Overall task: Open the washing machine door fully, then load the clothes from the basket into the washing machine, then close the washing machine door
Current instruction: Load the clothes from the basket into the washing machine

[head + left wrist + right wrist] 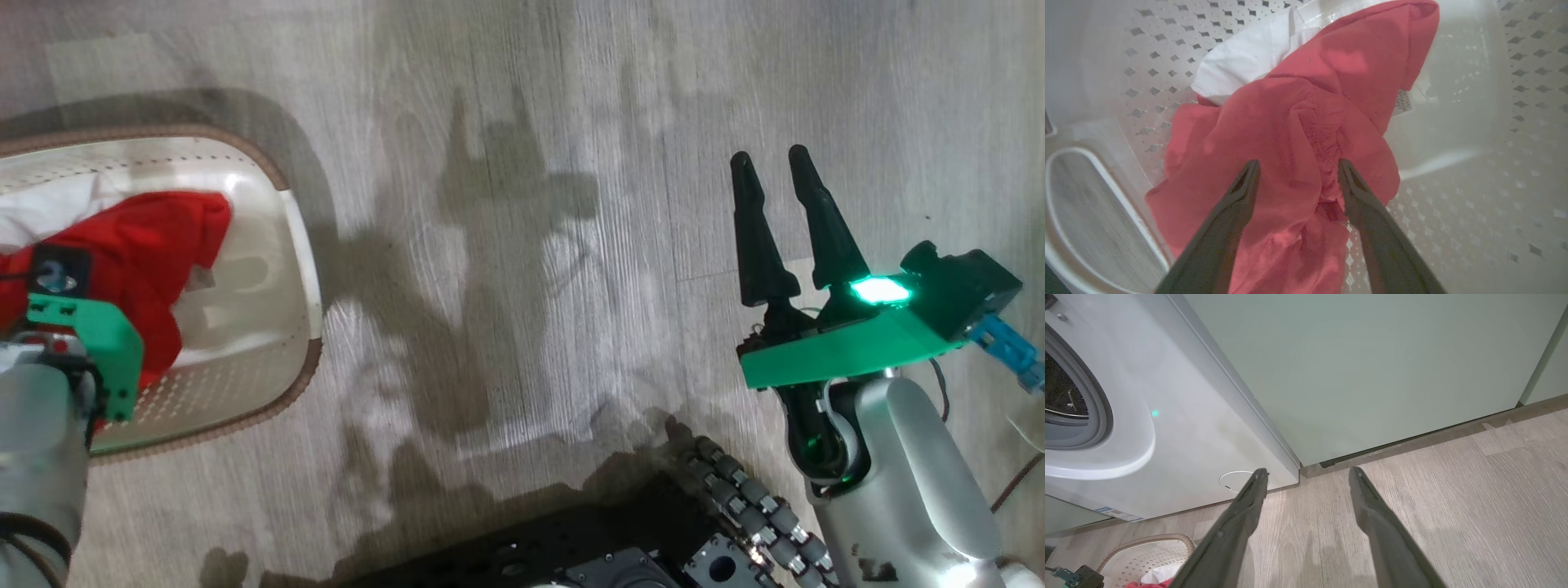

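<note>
While wide apart, left claw (1298,162) just over the clothes (1331,77) in the basket (1478,134)

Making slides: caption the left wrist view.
Open left gripper poised over bright red fabric garment in perforated cream plastic basket.

The floor (522,122) is laid in pale grey wood-grain planks with a matt, faintly streaked finish. The basket (298,261) is moulded in smooth cream plastic with a soft gloss and pierced by small holes; its rim is edged with a brown braided-looking band. The red garment (1290,134) is seen as soft, matt, heavily creased cloth, and the white garment (1241,61) as thinner, smoother cloth. The left tool (1298,163) and right tool (769,159) are finished in dark matt plastic. The washing machine (1188,416) is clad in smooth white panelling with a satin sheen, ringed by a matt grey rubber gasket (1102,416). The cabinet (1372,375) is faced in smooth, matt pale green.
</note>
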Available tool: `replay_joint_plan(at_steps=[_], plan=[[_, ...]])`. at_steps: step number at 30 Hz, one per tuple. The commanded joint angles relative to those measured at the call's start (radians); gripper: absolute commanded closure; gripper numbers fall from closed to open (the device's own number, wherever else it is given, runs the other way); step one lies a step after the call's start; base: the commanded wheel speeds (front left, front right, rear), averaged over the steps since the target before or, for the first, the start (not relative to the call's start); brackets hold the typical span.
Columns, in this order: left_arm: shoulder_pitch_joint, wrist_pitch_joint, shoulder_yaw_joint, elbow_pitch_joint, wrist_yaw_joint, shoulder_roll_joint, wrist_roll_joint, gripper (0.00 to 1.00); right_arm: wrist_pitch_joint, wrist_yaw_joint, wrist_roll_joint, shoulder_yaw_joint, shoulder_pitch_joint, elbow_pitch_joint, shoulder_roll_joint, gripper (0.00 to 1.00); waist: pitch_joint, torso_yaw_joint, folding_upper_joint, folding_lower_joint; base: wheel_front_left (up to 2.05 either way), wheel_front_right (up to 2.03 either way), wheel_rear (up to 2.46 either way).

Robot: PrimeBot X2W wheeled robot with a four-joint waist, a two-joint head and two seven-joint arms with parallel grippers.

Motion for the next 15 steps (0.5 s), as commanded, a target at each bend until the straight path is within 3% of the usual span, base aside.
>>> replay_joint_plan(at_steps=[1, 10, 15], plan=[[-0.003, 0.003, 0.020, 0.000, 0.015, 0.058, 0.002, 0.00, -0.009, 0.000, 0.009, 0.025, 0.011, -0.029, -0.003, 0.00, 0.011, -0.008, 0.0000, -0.0001, 0.00, 0.00, 0.00], [-0.034, 0.076, -0.029, 0.001, 0.023, 0.083, 0.032, 0.00, -0.009, 0.000, 0.051, 0.024, 0.000, -0.020, -0.003, 0.00, 0.056, -0.029, 0.0000, -0.0001, 0.00, 0.00, 0.00], [-0.043, 0.117, -0.024, 0.002, 0.051, 0.088, 0.021, 0.00, -0.009, 0.000, 0.048, 0.016, -0.008, -0.013, -0.003, 0.00, 0.073, -0.037, 0.0000, -0.0001, 0.00, 0.00, 0.00]])
